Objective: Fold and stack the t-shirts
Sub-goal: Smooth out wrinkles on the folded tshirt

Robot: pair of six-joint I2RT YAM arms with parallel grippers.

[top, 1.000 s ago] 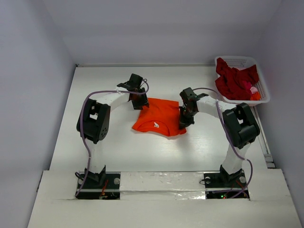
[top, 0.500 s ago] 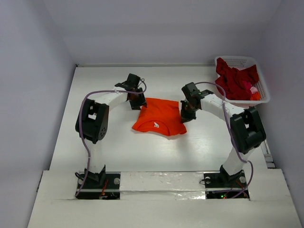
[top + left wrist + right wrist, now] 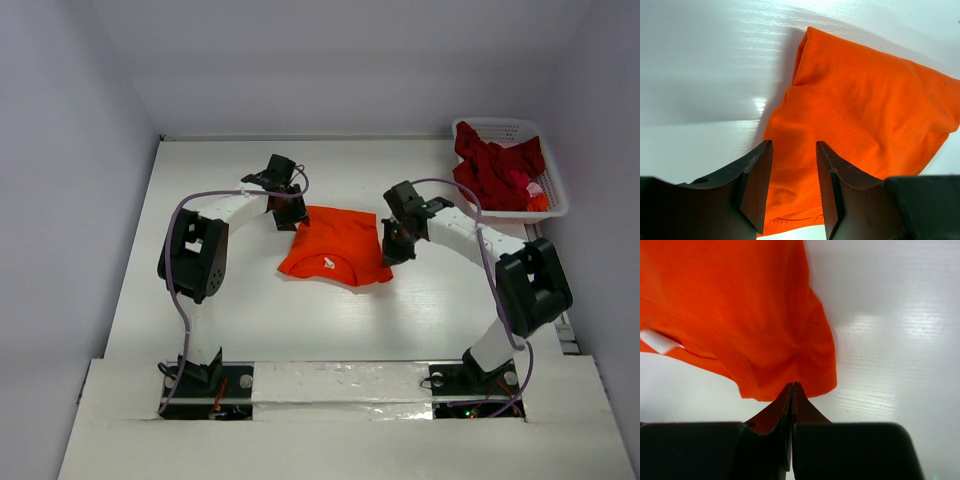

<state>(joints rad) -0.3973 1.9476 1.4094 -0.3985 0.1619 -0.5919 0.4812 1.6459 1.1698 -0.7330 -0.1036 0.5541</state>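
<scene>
The white desk (image 3: 250,300) carries everything, and the orange t-shirt (image 3: 340,240) lies in the middle of it between the two arms, where both can reach an edge. It is already gathered into a rough block rather than spread flat, so the job looks to be partway through a fold on this first shirt

The white basket (image 3: 500,128) sits at the far right corner, well apart from the working area, and holds the dark red t-shirts (image 3: 495,170) in a loose heap; they appear to be waiting their turn

The left gripper (image 3: 292,212) hangs over the shirt's far left corner with its jaws partly apart and orange cloth showing between them, holding nothing, probably lined up to take that corner. The right gripper (image 3: 393,248) is at the shirt's right edge with its jaws pressed together; in the wrist view the cloth lies flat below the tips, so it seems to be lifting away empty from that side

The small white neck label (image 3: 327,263) faces up near the front edge, marking the collar end
</scene>
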